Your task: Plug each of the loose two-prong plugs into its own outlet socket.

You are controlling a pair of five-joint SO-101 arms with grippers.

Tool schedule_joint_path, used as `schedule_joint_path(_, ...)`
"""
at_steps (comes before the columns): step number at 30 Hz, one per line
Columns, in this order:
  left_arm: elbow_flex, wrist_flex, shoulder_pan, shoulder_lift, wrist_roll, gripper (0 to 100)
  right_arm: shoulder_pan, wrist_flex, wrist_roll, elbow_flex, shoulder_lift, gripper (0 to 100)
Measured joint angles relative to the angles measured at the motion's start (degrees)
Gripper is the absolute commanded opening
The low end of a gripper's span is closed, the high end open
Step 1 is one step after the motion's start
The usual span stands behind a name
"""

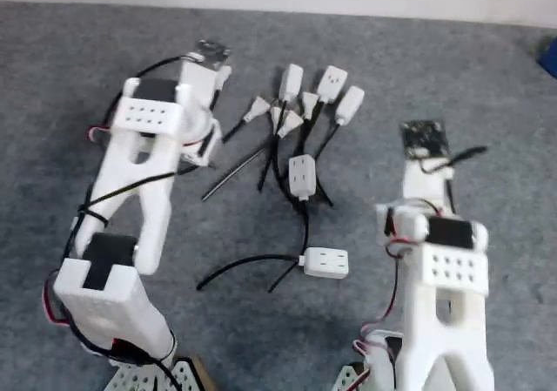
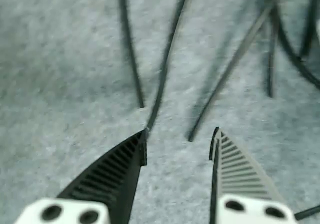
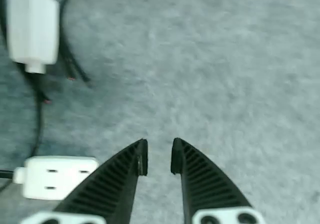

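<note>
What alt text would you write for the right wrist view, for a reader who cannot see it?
The right gripper, its two black fingers slightly apart and holding nothing, hangs over grey carpet. A white outlet socket lies beside it, and another white block with black cables lies farther off.

White two-prong plugs (image 1: 305,99) fan out at twelve o'clock on the grey surface (image 1: 70,51). One outlet socket (image 1: 300,175) lies central, a second outlet socket (image 1: 326,262) toward six. Left arm (image 1: 144,191) at nine, right arm (image 1: 444,278) at three.
</note>
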Motion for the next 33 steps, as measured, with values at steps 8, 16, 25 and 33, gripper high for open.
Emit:
schedule_joint_path(8, 0.00, 0.00, -7.12, 0.00, 3.52, 22, -8.70, 0.00, -5.80, -22.07, 31.21, 9.4)
schedule_joint_path(16, 3.25, -3.87, -7.74, 0.00, 6.07, 22, -17.23, 1.32, -16.70, -49.23, 51.87, 9.4)
schedule_joint_path(25, 6.33, -10.29, -7.74, 2.37, 6.07, 22, -18.73, 1.41, -48.53, -70.51, 67.08, 9.5)
schedule_joint_path(33, 6.33, -10.46, -7.74, 2.37, 6.07, 22, -22.33, 1.41, -51.60, -81.49, 80.26, 20.8)
